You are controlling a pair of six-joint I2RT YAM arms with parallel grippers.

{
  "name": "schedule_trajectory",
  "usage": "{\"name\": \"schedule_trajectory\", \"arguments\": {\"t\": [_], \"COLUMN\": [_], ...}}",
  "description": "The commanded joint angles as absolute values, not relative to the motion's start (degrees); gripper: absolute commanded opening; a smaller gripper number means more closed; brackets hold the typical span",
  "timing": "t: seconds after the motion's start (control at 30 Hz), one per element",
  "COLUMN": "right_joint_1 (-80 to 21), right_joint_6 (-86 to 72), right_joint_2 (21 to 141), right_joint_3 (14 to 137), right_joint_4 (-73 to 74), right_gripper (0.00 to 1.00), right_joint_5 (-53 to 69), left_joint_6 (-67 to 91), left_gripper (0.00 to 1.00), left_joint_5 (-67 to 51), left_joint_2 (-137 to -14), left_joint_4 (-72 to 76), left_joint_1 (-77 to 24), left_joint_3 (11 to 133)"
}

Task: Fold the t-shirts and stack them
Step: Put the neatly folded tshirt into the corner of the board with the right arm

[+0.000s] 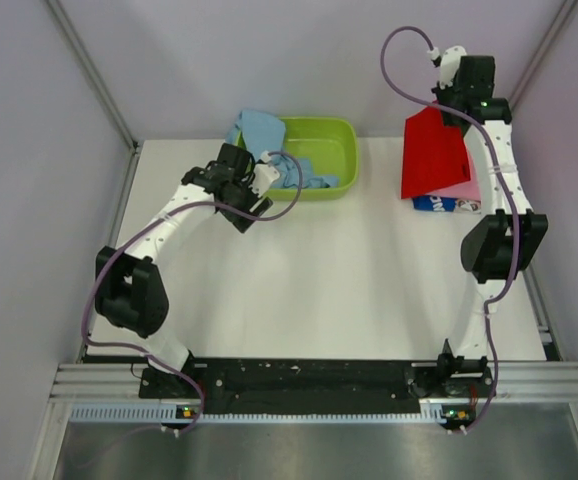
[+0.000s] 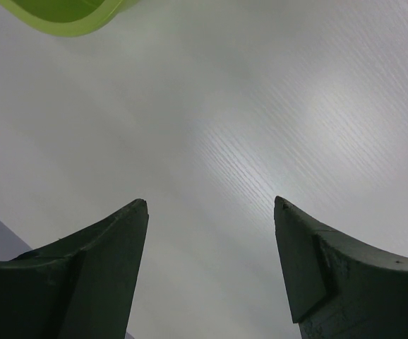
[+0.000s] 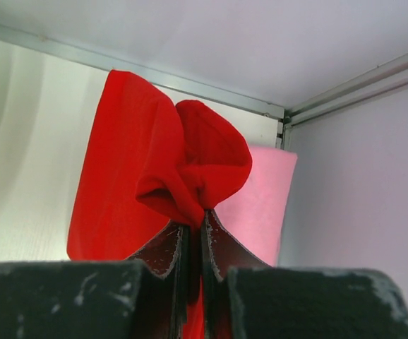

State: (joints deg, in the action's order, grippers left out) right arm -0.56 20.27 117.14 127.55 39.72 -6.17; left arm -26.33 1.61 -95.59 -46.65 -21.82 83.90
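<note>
My right gripper (image 1: 456,118) is shut on the red t-shirt (image 1: 431,152), holding it up at the back right; in the right wrist view the red cloth (image 3: 154,169) bunches at the closed fingertips. Under it lie a folded pink t-shirt (image 1: 461,189) (image 3: 260,198) and a dark blue printed one (image 1: 439,204). A light blue t-shirt (image 1: 269,135) hangs over the rim of the lime green basin (image 1: 331,128). My left gripper (image 1: 261,196) is open and empty, just left of the basin; the left wrist view (image 2: 211,205) shows only bare table between its fingers.
The basin's corner shows at the top left of the left wrist view (image 2: 63,14). Grey walls and metal frame rails (image 3: 190,83) close the back and sides. The white table (image 1: 329,280) spreads between the arms.
</note>
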Motion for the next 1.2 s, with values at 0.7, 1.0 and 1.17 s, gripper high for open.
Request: {"name": "schedule_trajectory", "arguments": {"t": [0.7, 1.0, 1.17], "right_joint_1": [6.33, 9.05, 10.55], "right_joint_6": [41.83, 45.96, 47.98], "right_joint_2": [126.74, 126.65, 126.74], "right_joint_3": [132.19, 132.1, 129.65], "right_joint_4": [29.01, 26.72, 24.88], "right_gripper": [0.0, 0.0, 0.0], "right_joint_5": [-11.61, -9.15, -5.55], "left_joint_6": [-29.18, -30.06, -30.06], "left_gripper": [0.76, 0.76, 0.76], "left_joint_5": [6.24, 7.56, 7.91], "left_joint_2": [-101.25, -103.36, -104.24], "left_joint_4": [-50.8, -50.8, -50.8], "left_joint_1": [-21.09, -21.09, -21.09], "left_joint_3": [93.16, 94.74, 95.1]}}
